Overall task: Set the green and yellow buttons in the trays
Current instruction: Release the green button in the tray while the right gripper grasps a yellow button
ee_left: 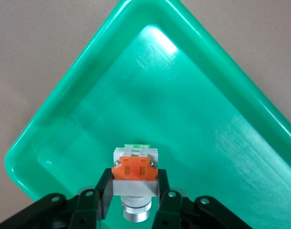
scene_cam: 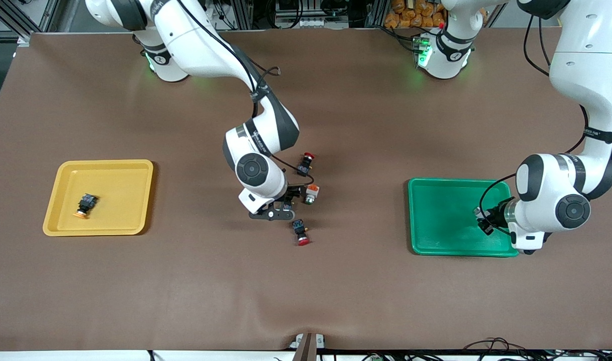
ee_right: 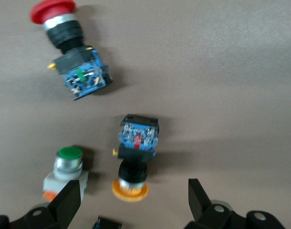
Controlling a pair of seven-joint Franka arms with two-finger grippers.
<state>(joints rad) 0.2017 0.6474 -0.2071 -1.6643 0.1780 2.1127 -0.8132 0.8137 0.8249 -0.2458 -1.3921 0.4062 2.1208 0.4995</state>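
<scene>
My left tool (ee_left: 129, 200) hangs over the green tray (scene_cam: 438, 220), clamped on a green button (ee_left: 134, 181) by its white and orange body, the metal collar pointing back toward the wrist. If I let go from this height the button could bounce or roll on its round collar toward the raised rim, so I judge it safer to set it low on the tray floor. My right tool (ee_right: 131, 202) hovers over the cluster at the middle of the worktop (scene_cam: 306, 301), its fingers spread wide around a yellow button (ee_right: 135, 155) that lies on its side, black body with a blue back and an orange-yellow cap. The second green button (ee_right: 65, 171) lies just beside it, close to one finger (ee_right: 66, 202), and I could knock it on the way down. Two red buttons (scene_cam: 306, 163) (scene_cam: 300, 232) sit near as well and are not mine to take. One yellow button (scene_cam: 85, 204) already lies in the yellow tray (scene_cam: 130, 168).
</scene>
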